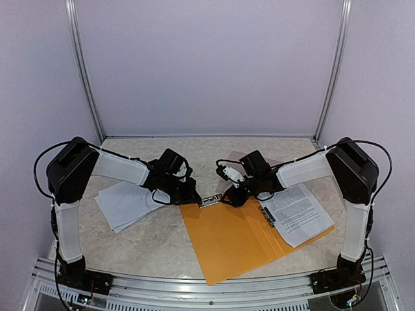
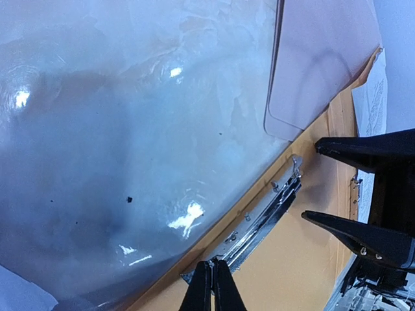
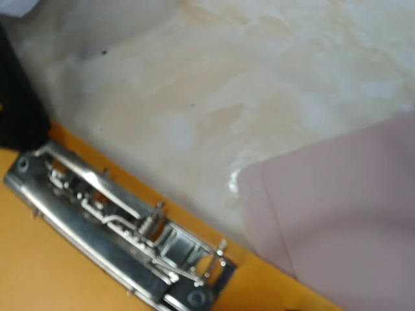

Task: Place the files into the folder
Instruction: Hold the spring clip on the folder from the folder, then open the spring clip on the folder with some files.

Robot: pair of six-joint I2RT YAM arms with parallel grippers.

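Note:
The orange folder (image 1: 240, 243) lies open at the table's middle, its metal clip (image 1: 209, 201) at the top left corner. One printed file (image 1: 297, 212) rests on the folder's right half; a loose stack of white files (image 1: 126, 206) lies on the table to the left. My left gripper (image 2: 213, 280) is shut, its tips touching the near end of the clip (image 2: 266, 210); whether they pinch anything I cannot tell. My right gripper (image 2: 311, 183) hangs open just above the folder (image 2: 305, 272), right of the clip. Its own wrist view shows the clip (image 3: 117, 227) but no fingers.
A translucent taupe cover sheet (image 2: 318, 65) lies on the marble tabletop (image 1: 162, 246) behind the folder, its rounded corner (image 3: 259, 175) near the clip. Both forearms reach in low over the table's middle. An aluminium rail (image 1: 194, 285) runs along the near edge.

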